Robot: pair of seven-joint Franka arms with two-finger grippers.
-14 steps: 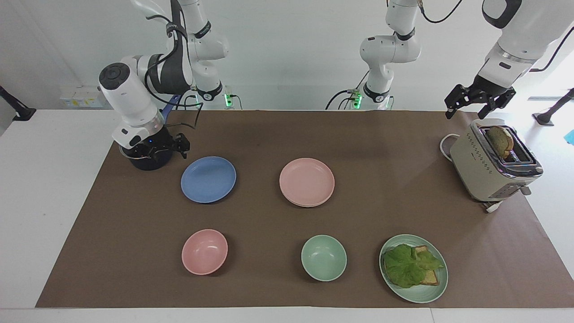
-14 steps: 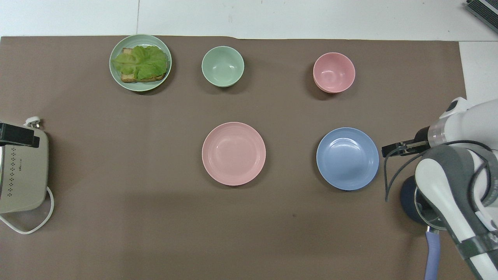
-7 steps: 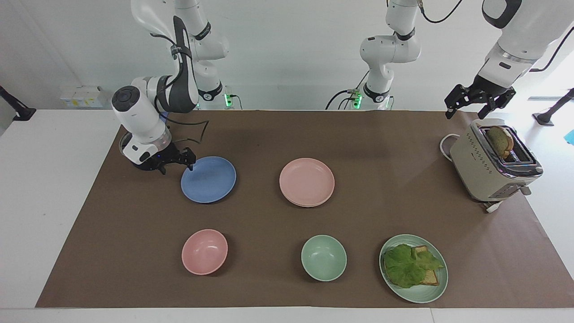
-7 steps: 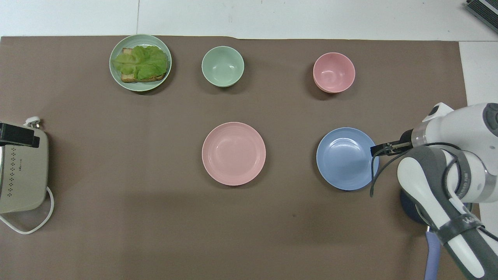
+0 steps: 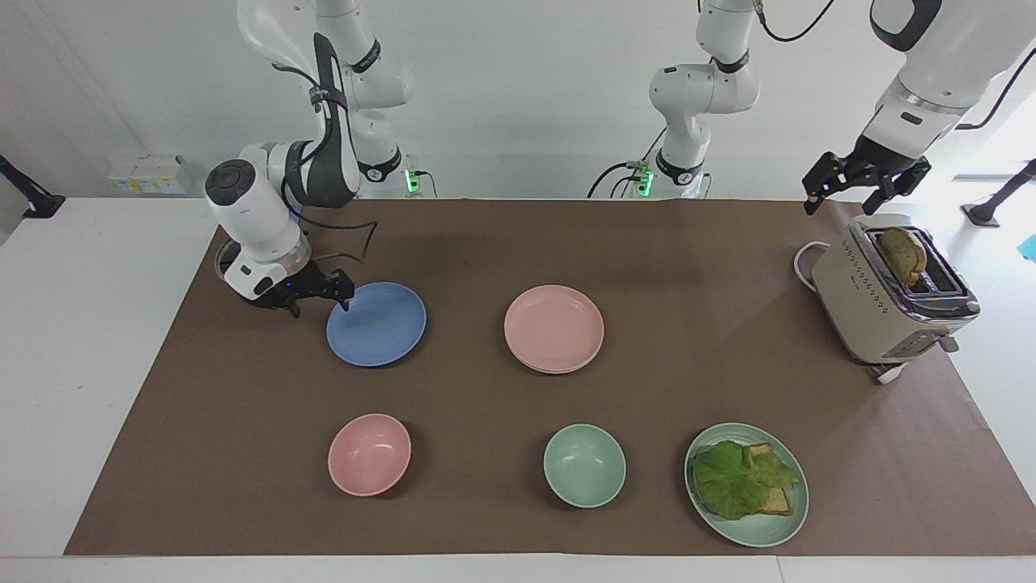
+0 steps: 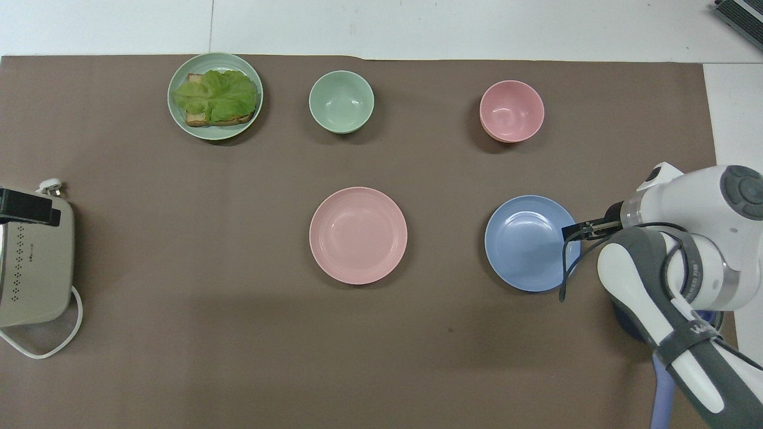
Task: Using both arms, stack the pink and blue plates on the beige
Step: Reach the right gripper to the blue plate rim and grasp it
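- Now, in the facing view, the right claw (image 5: pixel 320 293) sits low at the blue plate (image 5: pixel 376 324)'s rim, at the edge toward the right arm's end, fingers apart and nothing held; the pink plate (image 5: pixel 554 328) already rests on a beige plate (image 5: pixel 558 369), just an edge showing; seemingly the blue pickup is starting; next, pinch that rim and lift; the left claw (image 5: pixel 864 188) waits, spread, over the toaster (image 5: pixel 882 304).
- From overhead, right claw (image 6: pixel 579 229) overlaps blue plate (image 6: pixel 524 243); pink plate (image 6: pixel 358 235) lies beside it, the path between bare; pink bowl (image 6: pixel 511 111), green bowl (image 6: pixel 341 100) and sandwich plate (image 6: pixel 179 116) lie farther off.
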